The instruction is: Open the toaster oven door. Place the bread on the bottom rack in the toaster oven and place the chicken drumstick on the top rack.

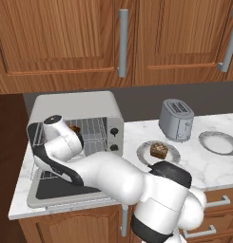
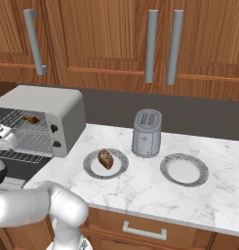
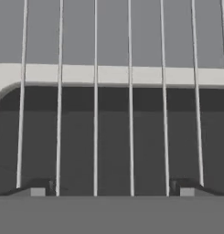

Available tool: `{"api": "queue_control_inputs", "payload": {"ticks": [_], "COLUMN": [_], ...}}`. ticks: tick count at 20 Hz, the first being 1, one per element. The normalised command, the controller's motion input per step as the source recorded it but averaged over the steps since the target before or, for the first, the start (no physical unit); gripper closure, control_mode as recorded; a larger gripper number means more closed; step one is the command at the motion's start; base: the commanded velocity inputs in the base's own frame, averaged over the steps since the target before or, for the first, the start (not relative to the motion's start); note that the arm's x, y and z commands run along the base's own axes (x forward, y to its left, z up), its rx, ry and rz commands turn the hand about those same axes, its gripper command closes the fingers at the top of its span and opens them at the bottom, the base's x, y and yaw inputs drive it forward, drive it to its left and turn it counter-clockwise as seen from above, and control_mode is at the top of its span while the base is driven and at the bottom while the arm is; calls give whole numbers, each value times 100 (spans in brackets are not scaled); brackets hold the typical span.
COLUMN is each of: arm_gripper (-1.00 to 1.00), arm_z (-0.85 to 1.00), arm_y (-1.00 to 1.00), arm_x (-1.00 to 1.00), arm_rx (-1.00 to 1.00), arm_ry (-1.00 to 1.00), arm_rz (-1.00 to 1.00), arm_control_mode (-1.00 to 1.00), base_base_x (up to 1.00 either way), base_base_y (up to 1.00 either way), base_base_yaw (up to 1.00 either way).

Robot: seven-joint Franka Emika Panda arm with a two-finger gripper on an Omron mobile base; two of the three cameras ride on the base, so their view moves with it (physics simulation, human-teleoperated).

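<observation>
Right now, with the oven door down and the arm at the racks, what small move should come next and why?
Probably draw the open, empty gripper back out of the toaster oven and head for the bread. The chicken drumstick already lies on the top rack, while the bread sits on its plate on the counter.

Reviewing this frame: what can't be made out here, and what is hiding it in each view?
- Bottom rack: left base view, mostly behind the arm; right base view, cut by the left edge.
- Toaster oven door: partly hidden by the arm; cut off in the right base view.
- Chicken drumstick on the top rack: too small to see how it lies.
- Gripper: only fingertips, spread wide with nothing between; which rack's wires it faces is unclear.
</observation>
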Motion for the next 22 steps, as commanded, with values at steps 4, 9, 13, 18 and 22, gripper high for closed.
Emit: {"api": "queue_control_inputs", "payload": {"ticks": [4,9,13,18,22], "arm_gripper": [-100,-100,-100,-100,-100], "arm_z": [97,29,8,23,41], "arm_y": [-34,-88,-100,-100,-100], "arm_x": [0,-30,-42,-34,-9], "arm_rx": [0,-1,0,-1,-2], "arm_ry": [0,2,6,5,7], "arm_rz": [0,2,5,3,0], "arm_control_mode": [-100,-100,-100,-100,-100], "base_base_x": [0,0,0,0,0], "base_base_y": [0,0,0,0,0], "base_base_yaw": [0,0,0,0,0]}}
